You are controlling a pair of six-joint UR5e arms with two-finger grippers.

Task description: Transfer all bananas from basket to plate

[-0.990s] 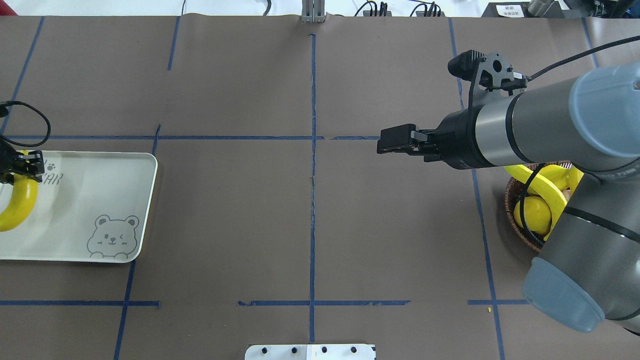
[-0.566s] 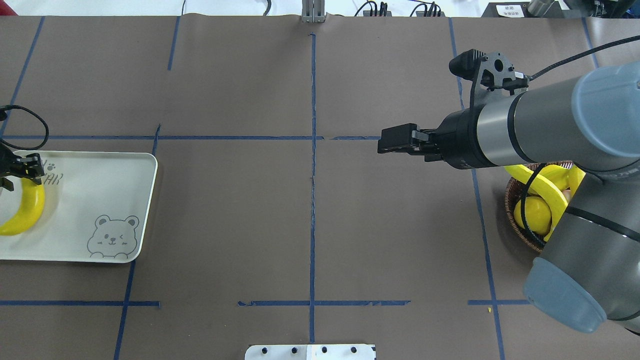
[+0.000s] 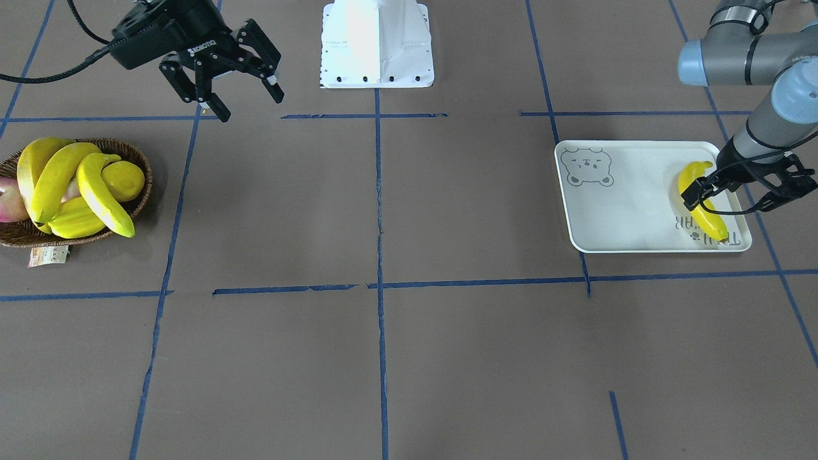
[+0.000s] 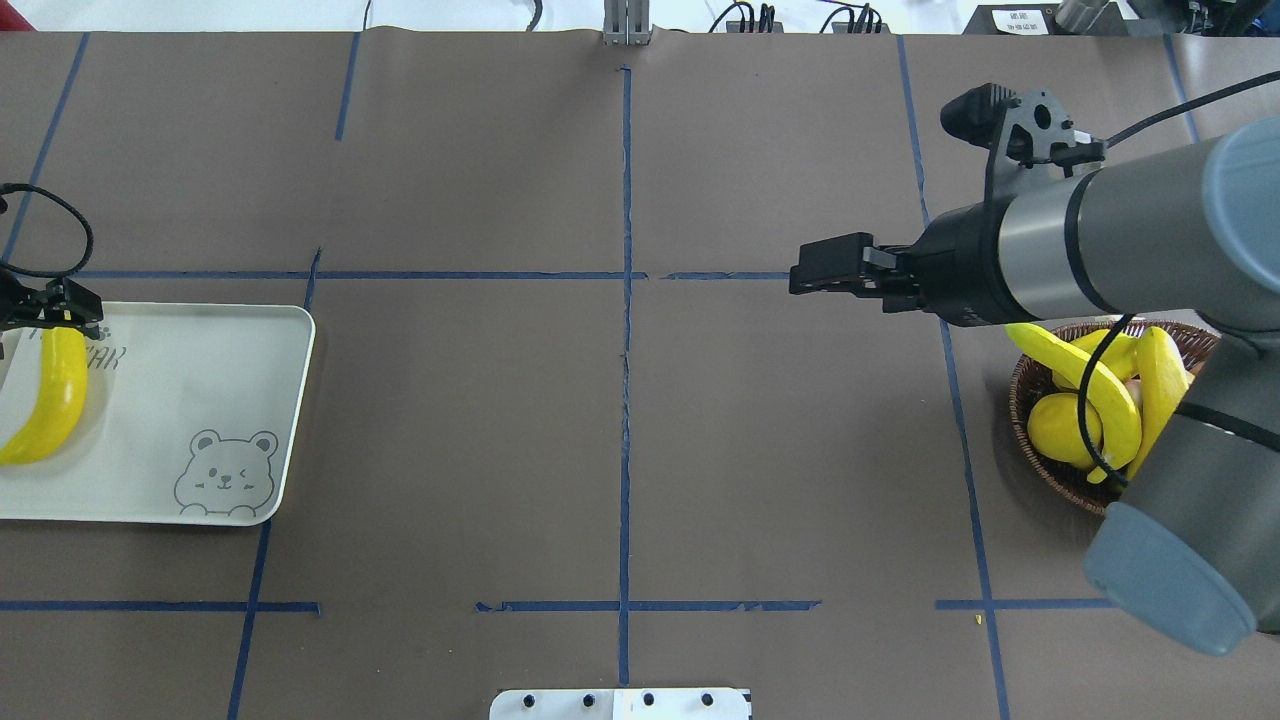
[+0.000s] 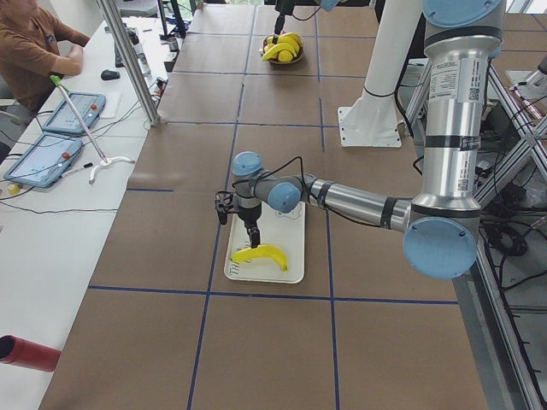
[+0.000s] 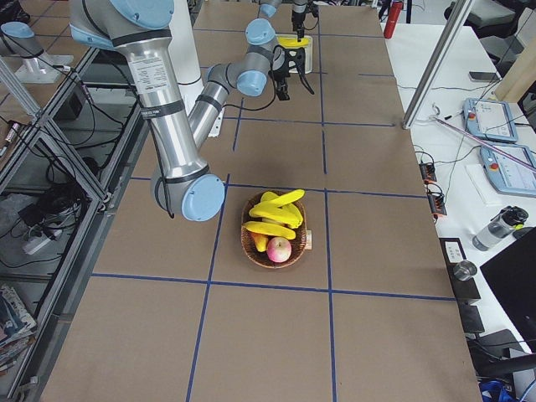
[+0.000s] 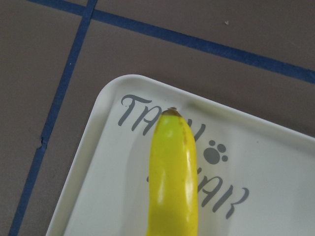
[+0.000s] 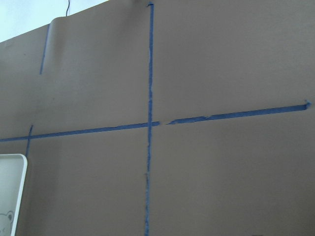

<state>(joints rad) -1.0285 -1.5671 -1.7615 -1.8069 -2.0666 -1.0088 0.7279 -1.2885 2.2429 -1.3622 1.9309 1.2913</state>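
Banana (image 4: 45, 395), apparently released, now lies on plate (image 4: 200, 380) atop blue-taped table (image 4: 450, 450).

open table (image 4: 620, 450) between basket (image 3: 148, 185) and plate (image 3: 626, 217), lemon (image 3: 126, 180) beside 4 bananas (image 3: 54, 176)

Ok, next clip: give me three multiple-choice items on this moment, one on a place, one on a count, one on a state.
1. Where on the plate does the lone banana lie?
A. at the lettered end
B. over the bear face
C. across the middle

2. How many bananas are in the basket?
A. one
B. four
C. five

3. How do the fingers of the right gripper stand?
A. shut on a banana
B. shut, empty
C. spread open, empty

Key:
1 A, the left wrist view shows it over the lettering.
2 B, four curved ones show beside the lemon in the front view.
3 C, they stand wide apart over the table, holding nothing.
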